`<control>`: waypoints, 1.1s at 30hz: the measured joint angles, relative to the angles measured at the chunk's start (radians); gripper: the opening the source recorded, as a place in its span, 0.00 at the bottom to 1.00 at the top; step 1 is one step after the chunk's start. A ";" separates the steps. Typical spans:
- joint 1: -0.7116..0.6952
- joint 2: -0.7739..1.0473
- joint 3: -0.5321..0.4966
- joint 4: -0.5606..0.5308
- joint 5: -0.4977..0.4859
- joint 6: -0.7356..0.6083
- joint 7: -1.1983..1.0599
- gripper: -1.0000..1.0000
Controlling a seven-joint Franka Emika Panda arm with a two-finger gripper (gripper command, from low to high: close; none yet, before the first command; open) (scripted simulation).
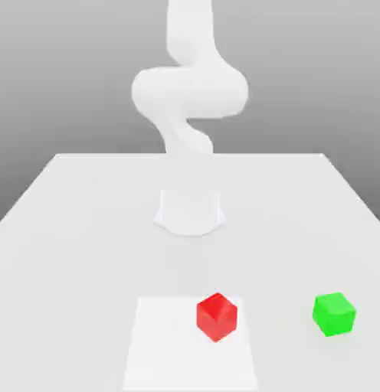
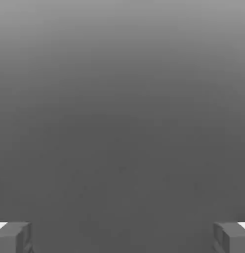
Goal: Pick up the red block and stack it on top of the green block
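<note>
Spread wide, the gripper (image 2: 122, 237) holds its two fingers (image 2: 11, 238) well apart in the hand view, with plain grey between them. In the exterior view, the arm (image 1: 190, 92) rises from the white table (image 1: 86, 253). The red block (image 1: 217, 317) sits on a paler square patch (image 1: 170, 344), near its edge on the exterior view's right; the green block (image 1: 334, 314) stands beyond that edge, with open tabletop between. Where either lies from the hand, I cannot tell.

Pale tabletop (image 1: 86, 253) before a backdrop (image 1: 300, 69) shading grey.
</note>
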 joint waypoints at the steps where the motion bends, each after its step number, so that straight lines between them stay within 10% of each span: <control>1: 0.020 0.018 -0.017 -0.011 0.000 0.011 -0.047 0.50; 33: 0.509 0.550 -0.422 -0.331 0.044 0.331 -1.476 0.50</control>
